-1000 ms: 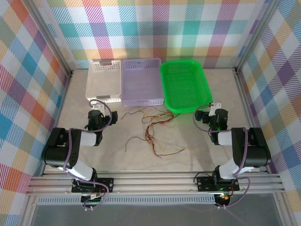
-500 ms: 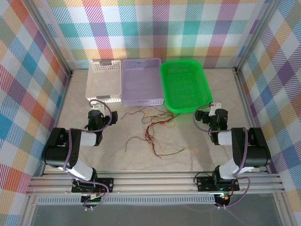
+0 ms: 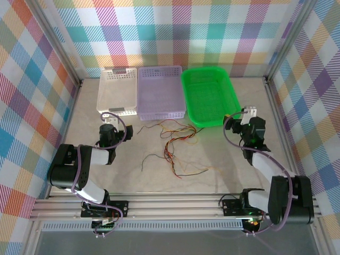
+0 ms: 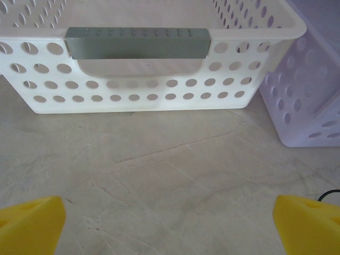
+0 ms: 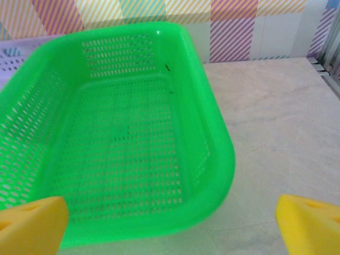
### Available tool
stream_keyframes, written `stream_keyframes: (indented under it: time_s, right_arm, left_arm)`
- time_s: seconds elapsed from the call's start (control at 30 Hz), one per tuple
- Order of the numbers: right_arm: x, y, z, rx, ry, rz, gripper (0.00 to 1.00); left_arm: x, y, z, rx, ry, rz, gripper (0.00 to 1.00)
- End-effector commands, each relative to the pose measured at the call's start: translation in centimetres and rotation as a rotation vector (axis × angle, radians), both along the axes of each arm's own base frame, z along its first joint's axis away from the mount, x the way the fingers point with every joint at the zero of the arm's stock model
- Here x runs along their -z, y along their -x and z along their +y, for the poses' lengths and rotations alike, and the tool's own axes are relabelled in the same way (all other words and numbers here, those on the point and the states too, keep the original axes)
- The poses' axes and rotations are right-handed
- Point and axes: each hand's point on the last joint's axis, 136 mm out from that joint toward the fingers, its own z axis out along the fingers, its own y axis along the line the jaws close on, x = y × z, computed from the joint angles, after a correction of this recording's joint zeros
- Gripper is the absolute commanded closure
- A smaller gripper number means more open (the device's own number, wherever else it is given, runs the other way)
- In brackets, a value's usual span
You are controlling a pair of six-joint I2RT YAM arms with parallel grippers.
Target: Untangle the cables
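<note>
The cables (image 3: 175,144) lie as a loose tangle of thin red, yellow and black wires on the marble table (image 3: 223,159), in front of the purple basket (image 3: 160,93). My left gripper (image 3: 109,116) rests low at the left, open, its yellow fingertips (image 4: 32,223) wide apart over bare table, facing the white basket (image 4: 159,79). A black wire end (image 4: 330,194) shows by its right finger. My right gripper (image 3: 247,113) is raised at the near right corner of the green basket (image 3: 208,95), open, with nothing between its fingertips (image 5: 308,220).
Three baskets stand in a row at the back: white (image 3: 118,90), purple and green (image 5: 122,133). The purple basket's corner (image 4: 313,106) is to the left gripper's right. Checked walls close in the back and sides. Bare table lies right of the green basket (image 5: 276,117).
The right arm has stretched out and lifted, carrying its gripper to the right and toward the green basket's near right corner. The left arm and the cables have not moved.
</note>
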Motion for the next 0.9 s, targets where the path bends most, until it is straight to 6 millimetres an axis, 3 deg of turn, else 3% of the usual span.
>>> stream_keyframes:
  time_s: [0.0,0.1,0.2,0.23,0.27,0.43,0.53,0.63,0.87]
  right_arm:
    - [-0.7,1.1,1.3,-0.02,-0.129,0.153,0.0]
    - [-1.8,1.5,2.9,-0.044,-0.295,0.253,0.0]
    - [-0.4,2.9,2.1,0.161,-0.532,0.416,0.0]
    - [-0.6,2.9,3.4,0.095,-0.586,0.42,0.0]
    - [-1.1,2.7,4.8,-0.004,-0.596,0.405,0.0]
    - [-1.7,3.9,9.4,-0.151,-0.447,0.341,0.0]
    - [-1.0,5.0,12.7,-0.218,-0.397,0.367,0.0]
    - [0.2,5.6,14.3,-0.218,-0.371,0.4,0.0]
    - [1.7,2.8,17.9,-0.288,-0.451,0.488,0.0]
  left_arm:
    - [-0.8,-0.6,0.6,-0.018,-0.004,-0.025,0.0]
    - [-0.9,-0.7,0.6,-0.019,-0.004,-0.027,0.0]
    - [-0.8,-0.6,0.6,-0.018,-0.005,-0.025,0.0]
    - [-0.8,-0.6,0.6,-0.018,-0.004,-0.026,0.0]
    - [-0.8,-0.6,0.6,-0.019,-0.005,-0.026,0.0]
    - [-0.8,-0.6,0.6,-0.019,-0.004,-0.026,0.0]
    - [-0.9,-0.7,0.6,-0.018,-0.005,-0.027,0.0]
    - [-0.9,-0.6,0.6,-0.017,-0.004,-0.026,0.0]
    - [-0.8,-0.6,0.6,-0.019,-0.004,-0.027,0.0]
